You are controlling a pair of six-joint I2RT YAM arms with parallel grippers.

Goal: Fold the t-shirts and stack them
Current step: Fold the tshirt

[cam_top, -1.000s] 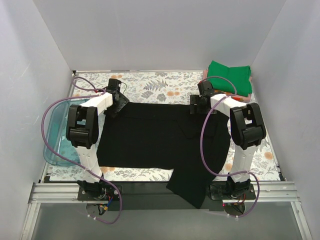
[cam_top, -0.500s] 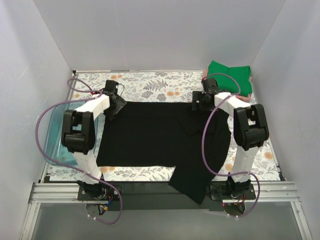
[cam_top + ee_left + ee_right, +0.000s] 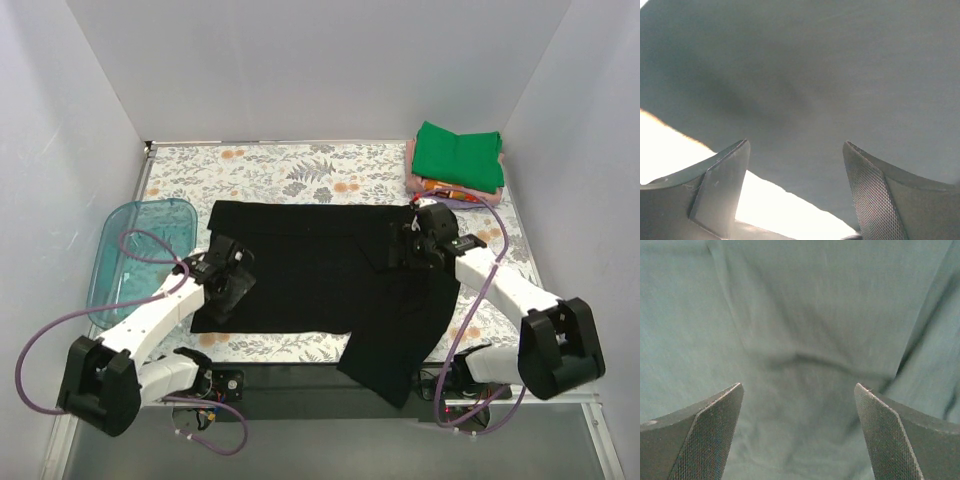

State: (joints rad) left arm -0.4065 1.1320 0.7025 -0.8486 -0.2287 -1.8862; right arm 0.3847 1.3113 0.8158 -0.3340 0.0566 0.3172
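The black t-shirt (image 3: 310, 270) lies spread across the middle of the flowered table (image 3: 300, 165), its far edge straight. Its near right corner spills over the table's front edge. Beyond that far edge a bare strip of table runs to the back wall. To my left the teal tray (image 3: 110, 285) sits just beside the shirt, and on my right only a narrow margin shows before the side wall. The folded stack, a green shirt (image 3: 458, 152) on top, fills the far right corner. Both my arms reach low and forward. My left pincer (image 3: 228, 283) is over the shirt's left edge and my right pincer (image 3: 410, 250) is over its right side, and both are spread wide with nothing between the fingers (image 3: 722, 192). My wrist views show little but dark cloth close up, creased under the right one. A washed-out white patch hides what lies past the cloth under the left. Below the green shirt I see only thin pink and orange edges. I cannot find a chest mark on the black one.
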